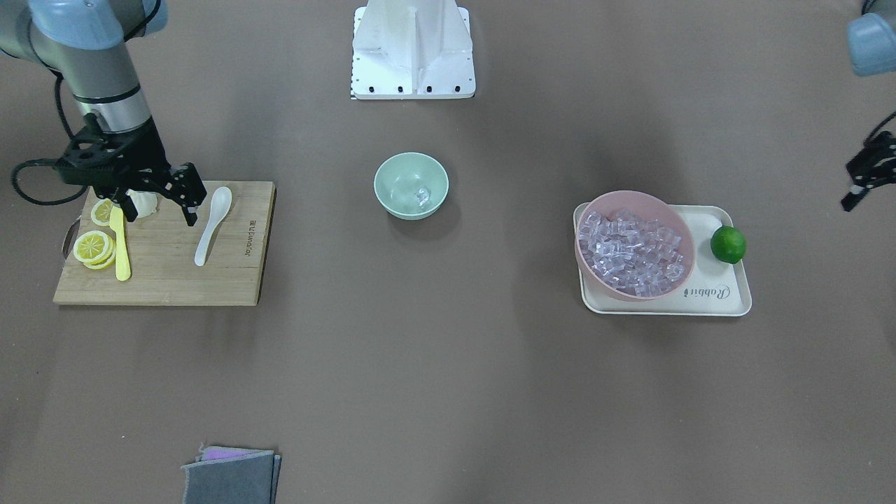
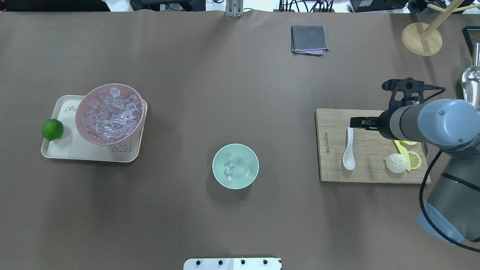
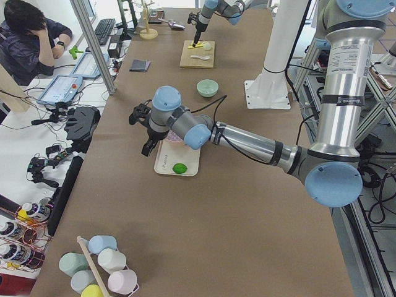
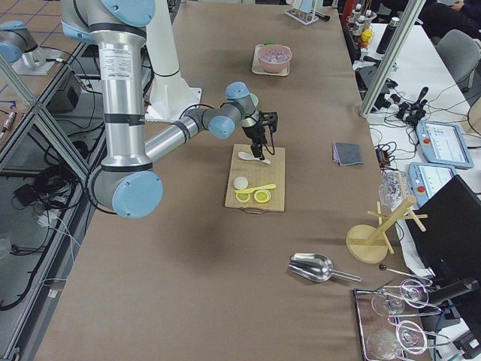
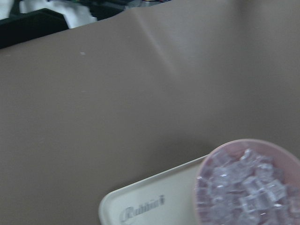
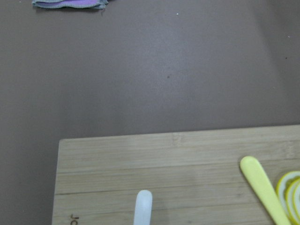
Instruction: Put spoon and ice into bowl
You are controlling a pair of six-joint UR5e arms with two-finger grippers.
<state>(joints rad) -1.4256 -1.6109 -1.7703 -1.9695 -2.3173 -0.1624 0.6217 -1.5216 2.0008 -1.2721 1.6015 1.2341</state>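
Note:
The white spoon (image 1: 212, 225) lies on the wooden cutting board (image 1: 224, 280), also seen from overhead (image 2: 349, 150); its handle tip shows at the bottom of the right wrist view (image 6: 143, 206). My right gripper (image 1: 159, 210) hangs open and empty over the board, one finger beside the spoon. The mint-green bowl (image 1: 383, 183) stands mid-table with one clear ice cube (image 1: 422, 198) inside it (image 2: 229, 168). My left gripper (image 1: 850, 187) looks open and empty, off to the side of the tray.
A pink bowl (image 1: 682, 238) full of ice cubes sits on a cream tray (image 1: 728, 294) with a lime (image 1: 728, 244). Lemon slices (image 1: 93, 246), a yellow knife (image 1: 122, 252) and a white bun (image 2: 396, 163) share the board. A grey cloth (image 1: 231, 476) lies at the far edge.

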